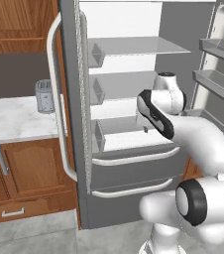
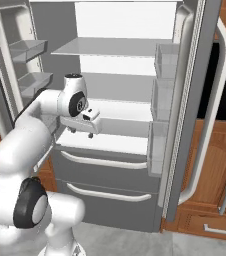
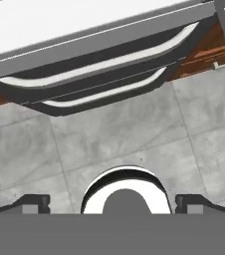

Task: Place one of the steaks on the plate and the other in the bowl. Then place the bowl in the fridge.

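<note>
Before the open fridge [image 1: 134, 59], I see both doors swung wide and white shelves bare.
My jaws [image 2: 82, 131] hover at the lowest shelf's front edge, spread apart, holding nothing; I cannot see steaks, plate or bowl.

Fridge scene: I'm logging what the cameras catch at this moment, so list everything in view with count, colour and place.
fridge: one, grey, both doors open, straight ahead
shelves: three, white, bare, inside the fridge
drawers: two, grey with pale handles, below the shelves
door bins: several, grey, on the inner doors
counter: one, white marble, left of the fridge
canister: one, grey, on the counter
cabinets: brown wood, beside the fridge
floor: grey tiles
arm: one, white, reaching to the lowest shelf
claw: one, at the shelf's front edge, holding nothing visible
</note>
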